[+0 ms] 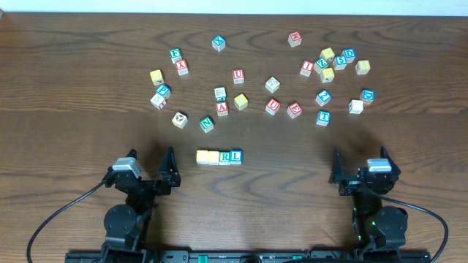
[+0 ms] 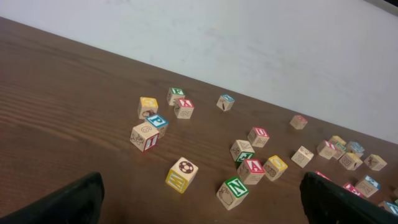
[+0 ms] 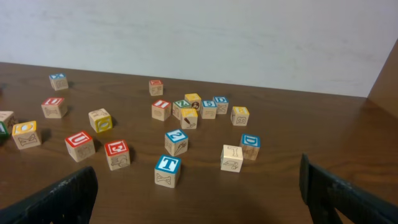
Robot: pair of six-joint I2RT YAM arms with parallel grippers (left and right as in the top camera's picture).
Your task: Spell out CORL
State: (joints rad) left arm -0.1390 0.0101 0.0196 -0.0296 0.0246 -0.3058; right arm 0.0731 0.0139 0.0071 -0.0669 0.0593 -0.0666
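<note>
In the overhead view four cubes stand touching in a row near the table's front middle: a yellow-faced cube [image 1: 202,155], a second yellow-faced cube [image 1: 213,156], the white cube with a green R [image 1: 225,156] and the cube with a blue L [image 1: 235,155]. My left gripper [image 1: 167,169] is open and empty, left of the row. My right gripper [image 1: 360,172] is open and empty, far to the row's right. The row is out of view in both wrist views, where my left fingers [image 2: 199,202] and right fingers [image 3: 199,196] frame scattered loose cubes.
Many loose letter cubes lie scattered across the far half of the table. The green N cube [image 1: 207,123] [image 2: 232,191] and a soccer-ball cube [image 2: 181,174] lie closest ahead of the left gripper. A blue T cube [image 3: 167,170] [image 1: 323,117] lies ahead of the right gripper.
</note>
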